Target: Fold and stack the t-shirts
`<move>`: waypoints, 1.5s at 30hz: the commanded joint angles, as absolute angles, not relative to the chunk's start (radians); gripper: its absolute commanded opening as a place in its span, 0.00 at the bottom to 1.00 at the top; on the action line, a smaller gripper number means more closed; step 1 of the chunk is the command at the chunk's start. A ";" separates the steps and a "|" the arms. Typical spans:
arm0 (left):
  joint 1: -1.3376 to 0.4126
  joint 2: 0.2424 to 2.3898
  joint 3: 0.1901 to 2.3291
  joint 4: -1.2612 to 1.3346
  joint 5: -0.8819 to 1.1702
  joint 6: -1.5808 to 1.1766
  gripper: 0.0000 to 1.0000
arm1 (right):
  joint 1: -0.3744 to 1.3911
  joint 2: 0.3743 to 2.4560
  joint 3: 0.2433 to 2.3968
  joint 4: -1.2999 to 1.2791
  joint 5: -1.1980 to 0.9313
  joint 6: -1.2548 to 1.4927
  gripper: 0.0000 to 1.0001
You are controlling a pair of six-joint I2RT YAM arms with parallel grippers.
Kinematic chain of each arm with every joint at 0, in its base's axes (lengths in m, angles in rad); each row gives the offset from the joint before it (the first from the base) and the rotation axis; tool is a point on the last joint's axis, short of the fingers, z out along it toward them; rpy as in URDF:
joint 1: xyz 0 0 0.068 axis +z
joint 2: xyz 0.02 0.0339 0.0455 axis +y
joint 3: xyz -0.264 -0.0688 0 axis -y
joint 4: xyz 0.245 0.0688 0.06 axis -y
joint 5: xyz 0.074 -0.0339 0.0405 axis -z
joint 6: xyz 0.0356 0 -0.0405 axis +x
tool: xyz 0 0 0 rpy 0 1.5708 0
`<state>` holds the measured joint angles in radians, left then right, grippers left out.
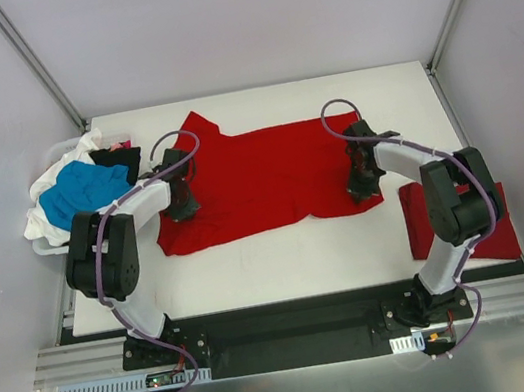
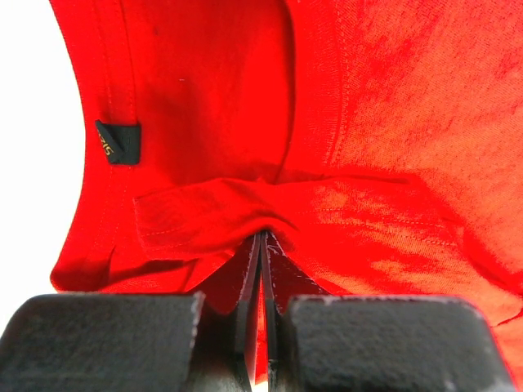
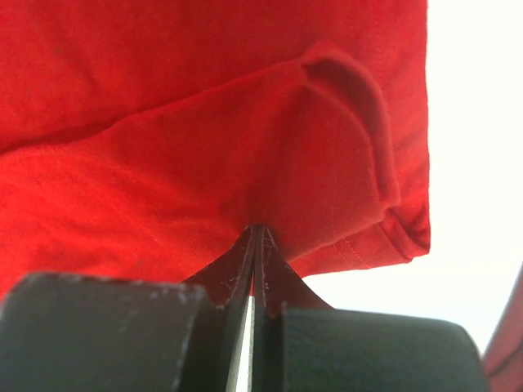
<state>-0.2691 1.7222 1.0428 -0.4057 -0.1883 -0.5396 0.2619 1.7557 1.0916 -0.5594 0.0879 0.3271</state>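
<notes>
A red t-shirt [image 1: 263,170] lies spread across the middle of the white table [image 1: 283,258], with one sleeve sticking up at the far left. My left gripper [image 1: 181,206] is shut on a fold of its left edge. In the left wrist view the jaws [image 2: 263,237] are pressed together with red cloth [image 2: 368,98] bunched at their tips, and a black neck label [image 2: 118,143] shows nearby. My right gripper [image 1: 362,184] is shut on the shirt's right edge. In the right wrist view the tips [image 3: 257,231] pinch the cloth [image 3: 163,122] close to a hemmed corner.
A folded red t-shirt [image 1: 491,229] lies flat at the table's right edge, partly under the right arm. A heap of blue [image 1: 83,190], white [image 1: 43,222] and black [image 1: 119,160] shirts sits at the far left edge. Frame posts stand at the back corners.
</notes>
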 commanded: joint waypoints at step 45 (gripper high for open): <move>-0.276 1.971 2.047 -0.980 -0.126 -0.475 0.55 | 0.158 1.879 1.844 -0.913 -0.252 0.248 0.84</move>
<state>-0.3004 1.7905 1.7149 -0.7441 -0.2169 -0.4767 0.1837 1.7874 1.6630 -0.8188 -0.0338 0.2619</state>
